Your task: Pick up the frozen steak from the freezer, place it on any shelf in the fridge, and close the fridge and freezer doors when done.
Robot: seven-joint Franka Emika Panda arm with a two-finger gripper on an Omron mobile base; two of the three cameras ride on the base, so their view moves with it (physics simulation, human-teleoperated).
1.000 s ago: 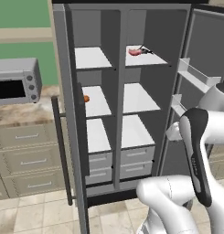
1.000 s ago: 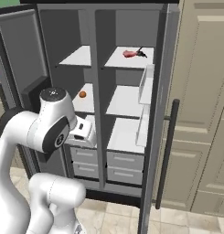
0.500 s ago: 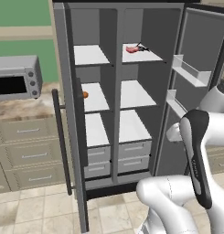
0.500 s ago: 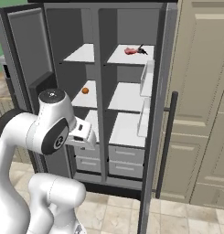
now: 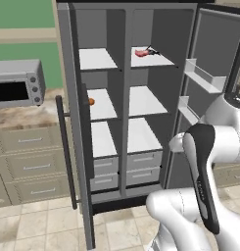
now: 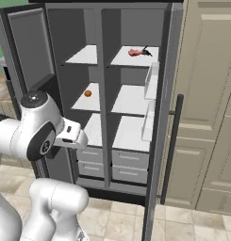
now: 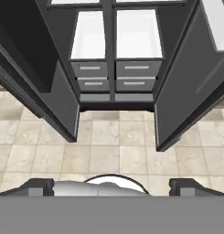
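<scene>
The fridge has stayed in place in both base views over the last second, so the base has been standing still in front of the unit while the arm moved. The frozen steak (image 5: pixel 140 52) lies on the top shelf (image 5: pixel 152 58) of the right-hand compartment, near its back edge, so the placing looks done. Both doors (image 6: pixel 162 117) stand open. The fingers (image 7: pixel 186 187) are spread and empty. Closing comes next.
</scene>
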